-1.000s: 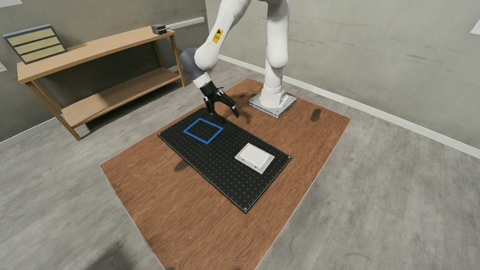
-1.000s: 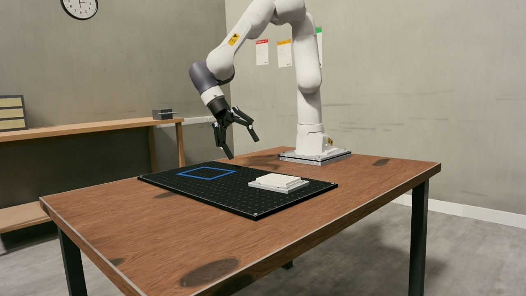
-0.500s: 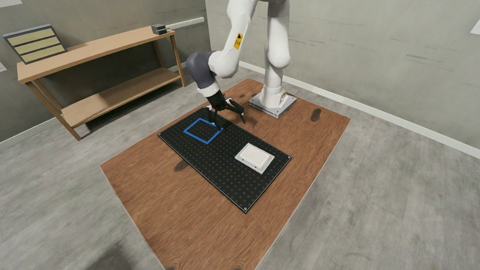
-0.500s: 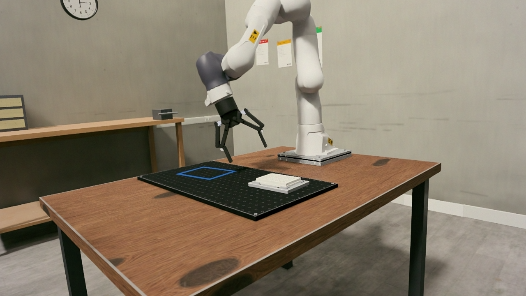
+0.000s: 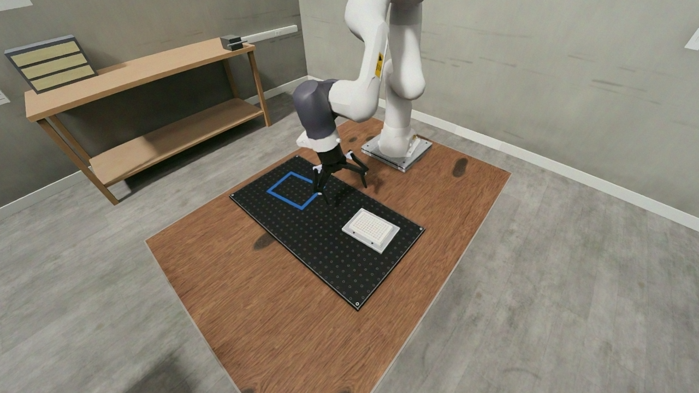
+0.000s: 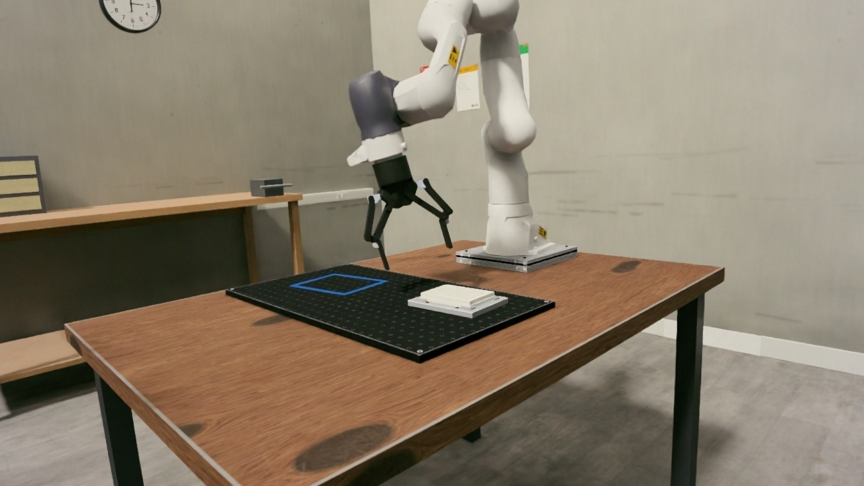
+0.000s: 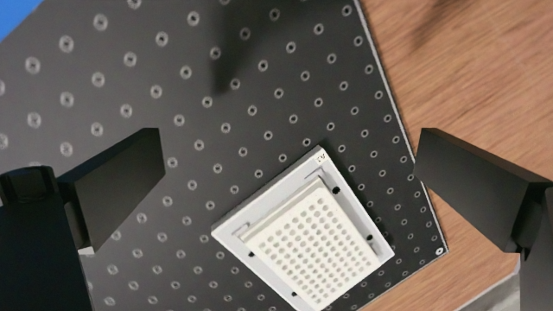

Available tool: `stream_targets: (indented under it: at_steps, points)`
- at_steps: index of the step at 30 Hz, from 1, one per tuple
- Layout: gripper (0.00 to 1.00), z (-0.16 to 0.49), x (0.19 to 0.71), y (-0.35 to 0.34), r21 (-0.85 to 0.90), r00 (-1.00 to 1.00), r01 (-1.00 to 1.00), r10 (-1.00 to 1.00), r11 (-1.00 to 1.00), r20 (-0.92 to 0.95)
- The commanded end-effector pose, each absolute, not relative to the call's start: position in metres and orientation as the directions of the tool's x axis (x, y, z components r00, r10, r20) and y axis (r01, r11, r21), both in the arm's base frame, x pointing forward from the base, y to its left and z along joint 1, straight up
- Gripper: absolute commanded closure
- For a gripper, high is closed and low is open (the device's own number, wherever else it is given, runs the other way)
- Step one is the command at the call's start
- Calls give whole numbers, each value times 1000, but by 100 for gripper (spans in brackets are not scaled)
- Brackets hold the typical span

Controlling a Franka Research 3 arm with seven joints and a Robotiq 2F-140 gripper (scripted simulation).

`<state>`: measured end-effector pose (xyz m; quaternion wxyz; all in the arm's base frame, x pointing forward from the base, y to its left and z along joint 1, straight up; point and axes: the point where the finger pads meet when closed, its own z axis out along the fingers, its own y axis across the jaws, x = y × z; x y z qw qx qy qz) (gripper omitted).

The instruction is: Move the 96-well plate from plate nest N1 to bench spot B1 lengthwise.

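Observation:
The white 96-well plate sits in the grey plate nest on the right part of the black perforated board. It also shows in the exterior view and low in the wrist view. The blue taped outline lies on the board's left part and is empty. My gripper is open and empty. It hangs above the board's far edge, between the outline and the nest, well above the surface. Both fingers frame the wrist view.
The robot base stands on the wooden table behind the board. A wooden shelf unit stands off the table to the left, with a small grey block on top.

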<state>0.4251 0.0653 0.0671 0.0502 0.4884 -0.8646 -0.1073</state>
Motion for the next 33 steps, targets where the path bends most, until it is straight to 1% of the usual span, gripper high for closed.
stream_targets:
  at_steps: [1,12,15,25,33]
  points:
    - [0,68,435,75,189,-434,-887,-901,422,-24]
    - [0,73,445,129,102,-211,-973,-977,208,-17]
    - [0,73,446,133,95,-191,-978,-982,188,-16]
    - [0,79,449,182,27,-2,-1000,-1000,2,-4]
    - [0,81,449,198,5,60,-998,-998,-60,2]
